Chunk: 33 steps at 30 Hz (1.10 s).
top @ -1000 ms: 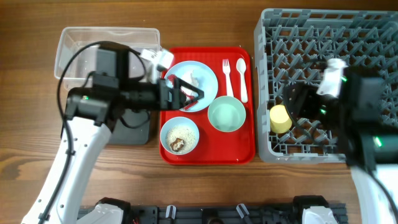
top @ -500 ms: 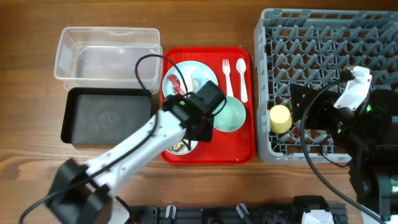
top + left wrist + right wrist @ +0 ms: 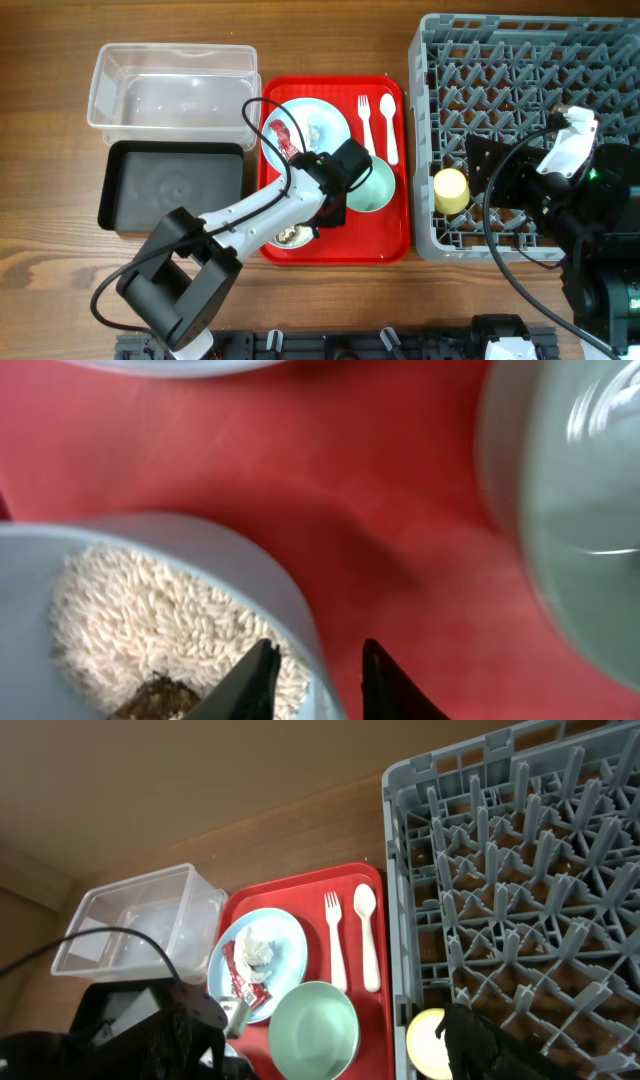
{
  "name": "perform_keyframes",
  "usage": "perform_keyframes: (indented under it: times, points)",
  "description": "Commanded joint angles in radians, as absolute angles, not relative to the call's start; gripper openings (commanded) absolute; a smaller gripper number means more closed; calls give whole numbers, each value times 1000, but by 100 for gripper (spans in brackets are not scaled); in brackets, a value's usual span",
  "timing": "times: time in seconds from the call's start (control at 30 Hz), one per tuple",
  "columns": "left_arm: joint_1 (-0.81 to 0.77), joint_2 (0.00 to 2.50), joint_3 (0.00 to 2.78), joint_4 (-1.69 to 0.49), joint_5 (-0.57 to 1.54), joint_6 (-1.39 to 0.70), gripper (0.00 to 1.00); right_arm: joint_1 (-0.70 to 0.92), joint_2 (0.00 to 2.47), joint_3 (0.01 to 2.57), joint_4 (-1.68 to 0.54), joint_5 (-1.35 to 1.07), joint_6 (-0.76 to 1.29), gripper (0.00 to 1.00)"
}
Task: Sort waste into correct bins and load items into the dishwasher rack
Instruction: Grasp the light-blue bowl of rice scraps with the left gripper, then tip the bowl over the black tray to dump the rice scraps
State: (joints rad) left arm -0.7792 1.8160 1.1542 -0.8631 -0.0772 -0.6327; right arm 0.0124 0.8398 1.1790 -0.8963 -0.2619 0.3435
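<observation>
The light blue bowl (image 3: 205,538) of rice (image 3: 130,615), on the red tray (image 3: 300,450), is being straddled at its rim by the left claw (image 3: 318,685), its fingers apart. The right claw (image 3: 478,1042) is being held over the dishwasher rack (image 3: 520,870); its fingers are apart.

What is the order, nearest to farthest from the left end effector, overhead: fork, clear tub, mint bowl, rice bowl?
1. Rice bowl, at the left end effector.
2. Mint bowl, beside it.
3. Fork, tray's top edge.
4. Clear tub, beyond the tray.
</observation>
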Motion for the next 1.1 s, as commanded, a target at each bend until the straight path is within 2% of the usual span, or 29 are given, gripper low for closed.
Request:
perform_keyframes:
  times: [0.0,0.2,0.3,0.47,0.57,0.73,0.83,1.0,1.07]
  points:
    - [-786,1822,1124,-849,-72,-633,4,14,842,1185,-894,-272,352,82]
    - [-785,1734,1134,-900,-72,-633,4,14,842,1185,-895,-272,351,82]
    - [-754,1602,1193,-1000,-50,-632,4,14,842,1185,-894,-272,352,82]
    - [-528,1349,1221,-1015,115,-553,4,14,842,1185,-890,-271,351,82]
    - [-292,1304,1217,-1016,315,-440,4,14,842,1185,-883,-272,359,82]
    - [69,1363,1158,-1014,656,-247,4,14,842,1185,-882,-271,377,82]
    - [277,1454,1109,-1015,967,-67,4,14,842,1185,-882,-271,377,82]
    - [434,1627,1046,-1016,1318,179,4,14,842,1185,-879,-271,377,83]
    - [439,1681,1036,-1019,1405,189,4,14,842,1185,-879,-271,377,83]
